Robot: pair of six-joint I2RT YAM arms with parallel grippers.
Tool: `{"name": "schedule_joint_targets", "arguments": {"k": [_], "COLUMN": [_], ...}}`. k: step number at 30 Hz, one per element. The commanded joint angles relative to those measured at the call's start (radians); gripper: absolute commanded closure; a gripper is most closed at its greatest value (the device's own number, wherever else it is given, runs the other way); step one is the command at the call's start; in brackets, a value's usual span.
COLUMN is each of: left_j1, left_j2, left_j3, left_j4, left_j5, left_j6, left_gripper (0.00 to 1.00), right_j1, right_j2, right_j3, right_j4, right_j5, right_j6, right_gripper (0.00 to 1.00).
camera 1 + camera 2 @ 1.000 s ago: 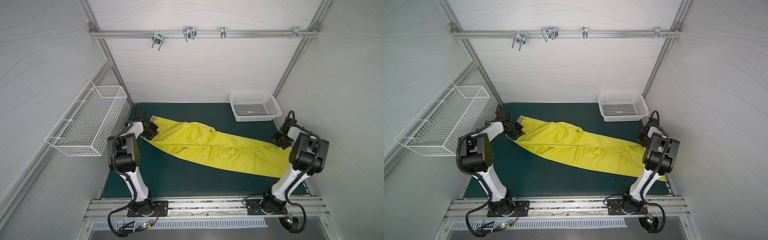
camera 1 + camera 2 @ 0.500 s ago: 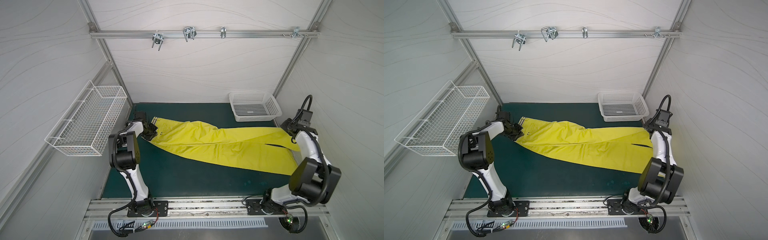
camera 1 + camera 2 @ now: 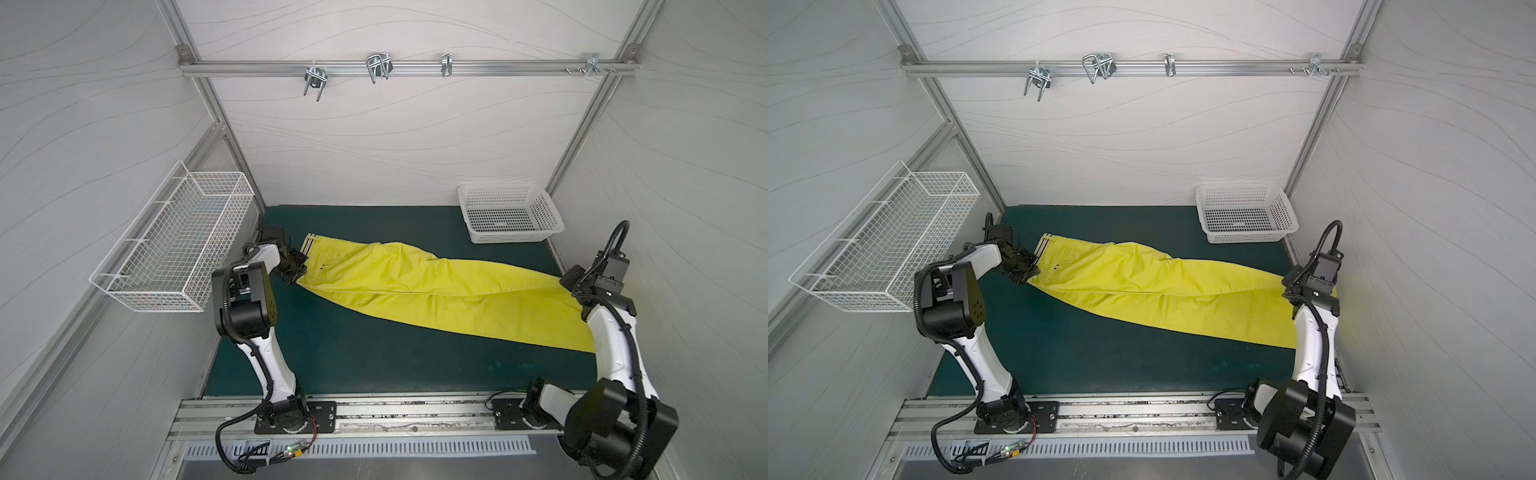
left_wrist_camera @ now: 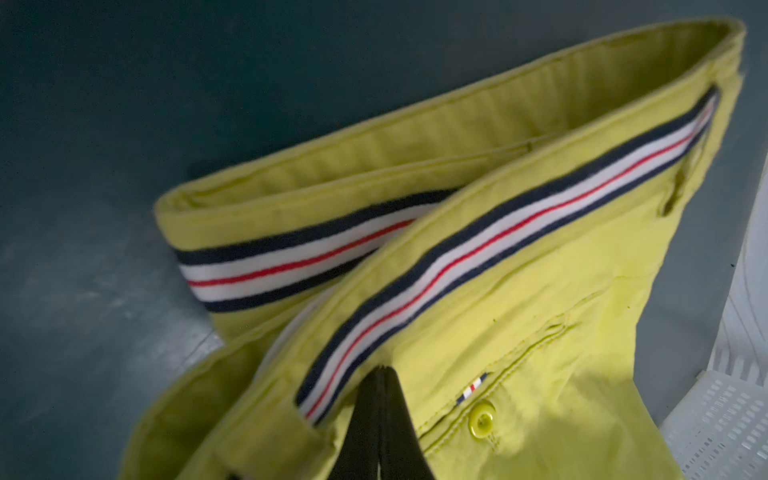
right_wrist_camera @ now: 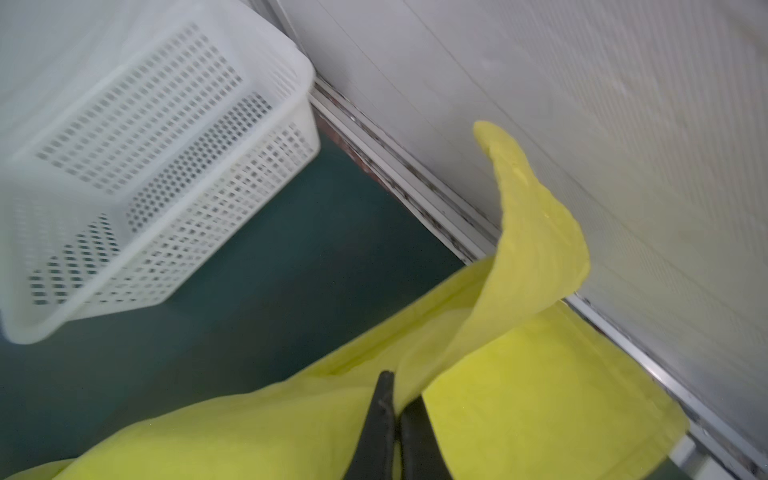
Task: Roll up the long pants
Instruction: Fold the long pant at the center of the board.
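Lying stretched across the green tabletop (image 3: 374, 365), the long pants (image 3: 436, 291) span both arms. The left fingers (image 4: 365, 428) pinch the striped waistband (image 4: 457, 257); the right fingers (image 5: 378, 424) pinch a leg's hem (image 5: 519, 232), lifting it.

Bare green mat (image 3: 374, 365); basket (image 3: 511, 237) far corner

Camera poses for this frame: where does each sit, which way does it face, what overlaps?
Top views: high above the robot's base, facing down and forward; left arm and right arm show whole, left gripper and right gripper clamping opposite ends of the long pants.
Left wrist: on the left arm, looking along its shut gripper at the striped waistband it pinches.
Right wrist: on the right arm, looking past its shut gripper at a raised cuff and the side wall.
Shared: both wrist views catch the white basket on the green mat.
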Motion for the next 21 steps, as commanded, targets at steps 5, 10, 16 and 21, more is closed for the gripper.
{"name": "schedule_joint_targets", "arguments": {"k": [5, 10, 16, 21], "left_j1": [0.039, 0.067, 0.091, 0.105], "left_j2": [0.028, 0.041, 0.043, 0.046], "left_j3": [0.035, 0.042, 0.045, 0.049], "left_j4": [-0.043, -0.054, -0.06, -0.066], "left_j5": [-0.049, -0.055, -0.08, -0.081], "left_j6": [0.031, 0.037, 0.042, 0.043], "left_gripper": [0.99, 0.99, 0.99, 0.99], "right_j1": [-0.166, -0.18, -0.23, -0.38], "right_j2": [-0.068, -0.121, -0.174, -0.127], "right_j3": [-0.018, 0.04, -0.047, -0.142], "right_j4": [-0.184, -0.243, -0.256, -0.203], "right_j5": [-0.041, -0.027, 0.018, -0.14], "right_j6": [0.085, 0.131, 0.166, 0.208], "right_gripper": [1.0, 1.0, 1.0, 1.0]}}
